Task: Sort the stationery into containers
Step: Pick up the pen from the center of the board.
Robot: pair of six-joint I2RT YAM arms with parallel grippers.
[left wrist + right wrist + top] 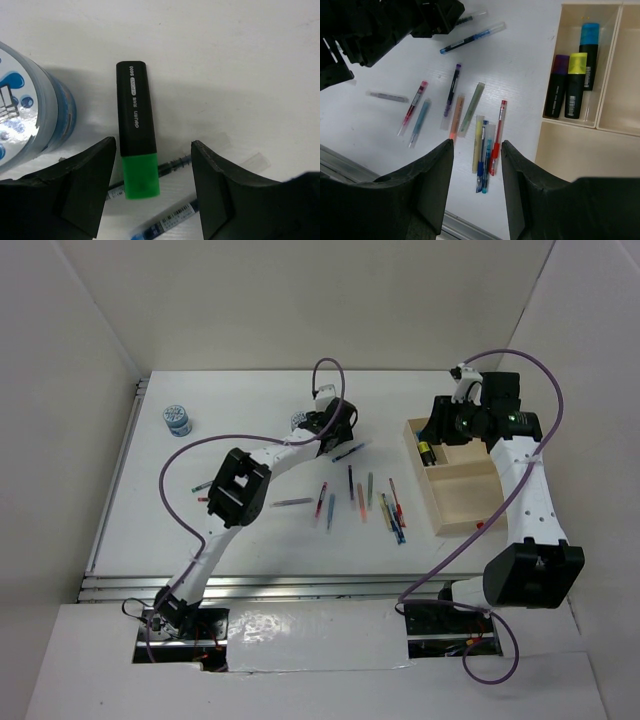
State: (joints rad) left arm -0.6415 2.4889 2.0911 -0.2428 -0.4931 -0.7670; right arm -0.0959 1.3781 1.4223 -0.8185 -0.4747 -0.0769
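LEFT hand (152,150): spread, empty | TARGET: green highlighter (135,125) flat on tabletop (240,60), frame centre, cap end between fingers (87,190), long axis up-frame | RIGHT hand (476,150): spread, empty, by wooden tray (570,150) | NEARER: left

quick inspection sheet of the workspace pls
surface: white table, no spills seen
job's things: green highlighter lying beside a pot; second pot far left; loose pens mid-table; three highlighters in one compartment of the wooden tray
clutter: nothing seen
grippers: left gripper open, straddling the green highlighter; right gripper open, empty
cables: purple cables loop above the table
surroundings: plain white walls
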